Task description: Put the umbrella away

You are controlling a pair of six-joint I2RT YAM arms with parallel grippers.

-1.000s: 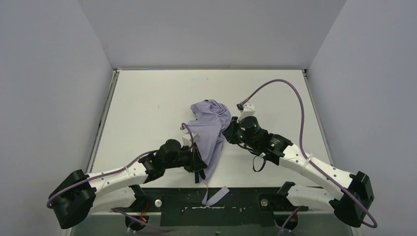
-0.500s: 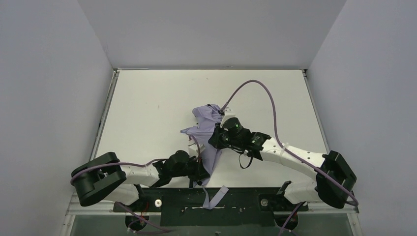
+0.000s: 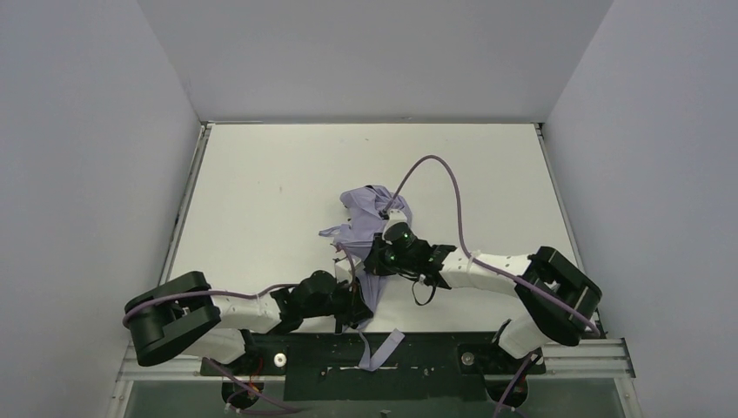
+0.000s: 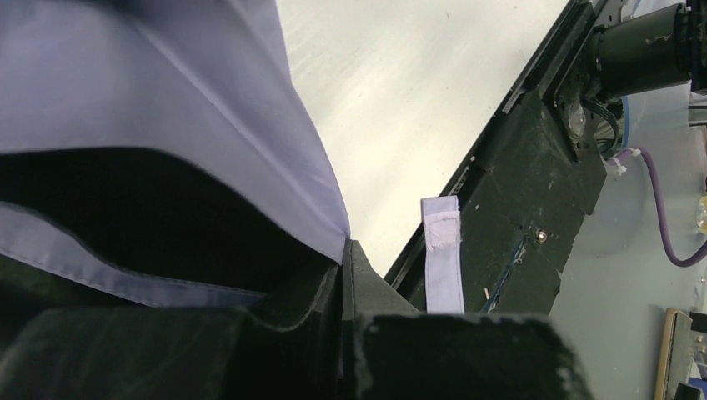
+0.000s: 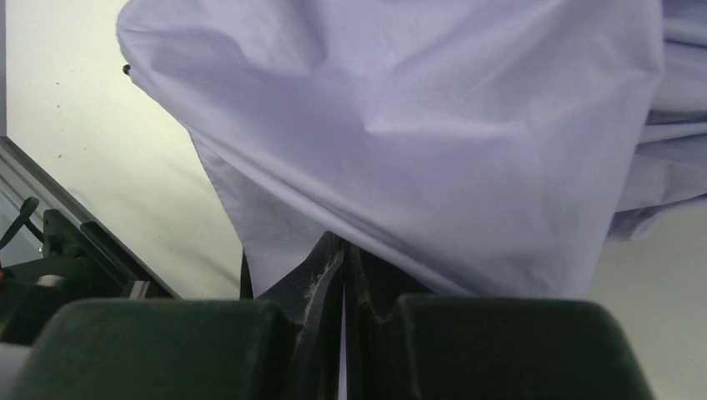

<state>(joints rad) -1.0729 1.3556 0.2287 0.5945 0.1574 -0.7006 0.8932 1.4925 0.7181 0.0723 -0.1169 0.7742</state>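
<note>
The umbrella [image 3: 369, 216] lies crumpled near the middle of the table, lavender fabric outside and black lining [image 4: 150, 208] showing underneath. Its small strap [image 3: 383, 346] hangs over the near edge; in the left wrist view the strap [image 4: 442, 267] lies to the right of my fingers. My left gripper [image 3: 350, 305] [image 4: 343, 247] is shut at the near corner of the fabric, with the cloth edge running into its tips. My right gripper [image 3: 376, 259] [image 5: 343, 242] is shut on a fold of the lavender fabric [image 5: 400, 125], a thin sliver of it showing between the jaws. Shaft and handle are hidden.
The white table [image 3: 261, 174] is enclosed by grey walls on the left, right and back. The black mounting plate [image 3: 435, 353] with both arm bases runs along the near edge. A purple cable [image 3: 435, 170] loops over the right arm.
My right gripper moved left and nearer over the umbrella, drawing the fabric with it. My left arm pulled back toward the near edge, and the fabric bunched tighter between the two grippers.
</note>
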